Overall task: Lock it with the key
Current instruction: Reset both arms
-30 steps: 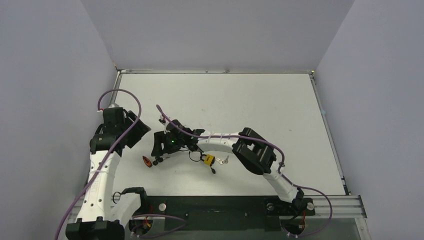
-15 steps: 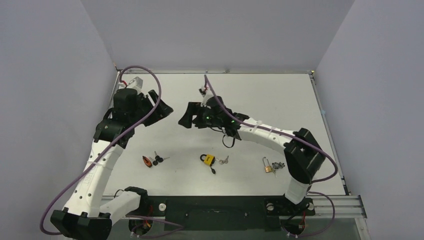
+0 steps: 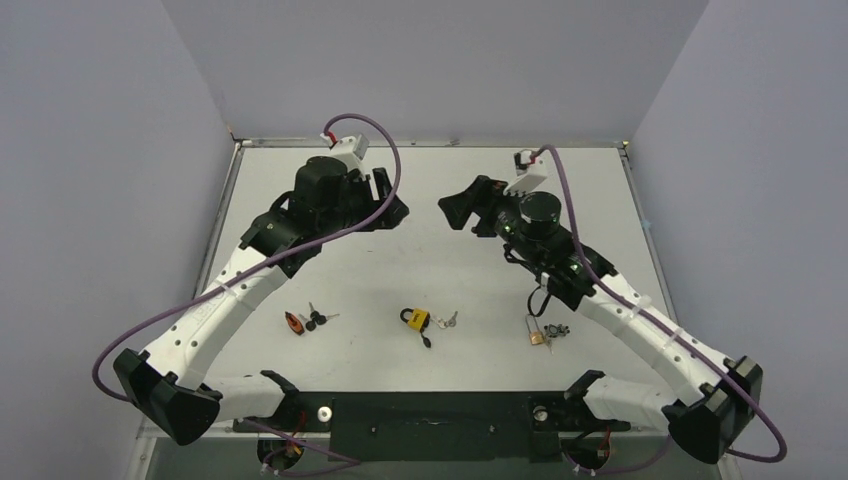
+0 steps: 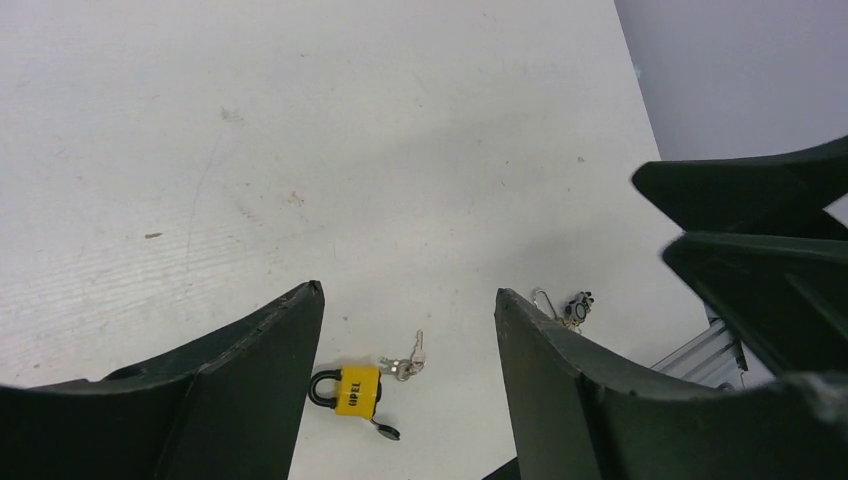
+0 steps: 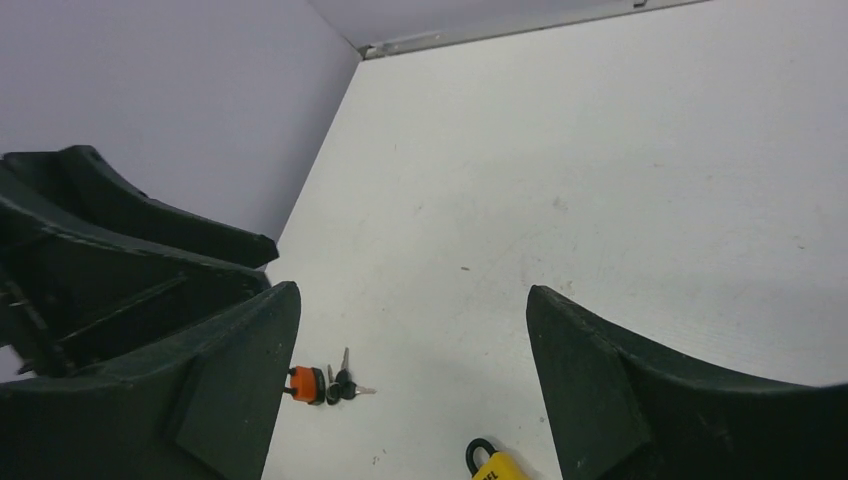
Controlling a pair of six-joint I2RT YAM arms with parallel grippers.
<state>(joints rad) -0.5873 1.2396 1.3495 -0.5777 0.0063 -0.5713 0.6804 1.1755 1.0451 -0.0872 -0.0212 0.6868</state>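
Padlock (image 4: 360, 388) lettering legible from left wrist.

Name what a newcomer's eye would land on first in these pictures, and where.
The left gripper and right gripper hang open and empty, facing each other over the far half of the table. Along the near side lies a row: orange item, yellow padlock, brass padlock, each with keys.
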